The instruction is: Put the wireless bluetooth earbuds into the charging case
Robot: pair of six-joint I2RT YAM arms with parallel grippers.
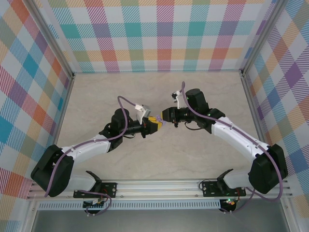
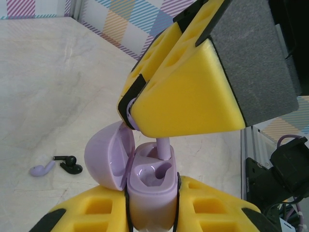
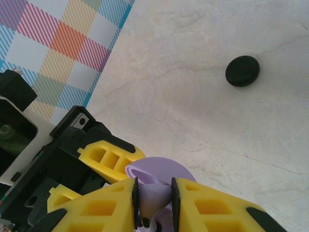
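Note:
My left gripper (image 2: 152, 205) is shut on the lavender charging case (image 2: 150, 186), which stands upright with its lid (image 2: 107, 154) swung open to the left. My right gripper (image 3: 154, 205) is shut on a lavender earbud (image 3: 155, 195) just above the case. The stem of this earbud (image 2: 163, 147) reaches down into the case's far slot, while the near slot is empty. In the top view the left gripper (image 1: 152, 124) and the right gripper (image 1: 165, 119) meet tip to tip above mid-table. Another lavender earbud (image 2: 41, 169) and two black earbuds (image 2: 70, 164) lie on the table.
A round black puck (image 3: 242, 71) lies on the pale marble-look table (image 1: 159, 92). Checked walls (image 1: 164, 34) close in the back and both sides. A metal rail (image 1: 159, 188) runs along the near edge by the arm bases.

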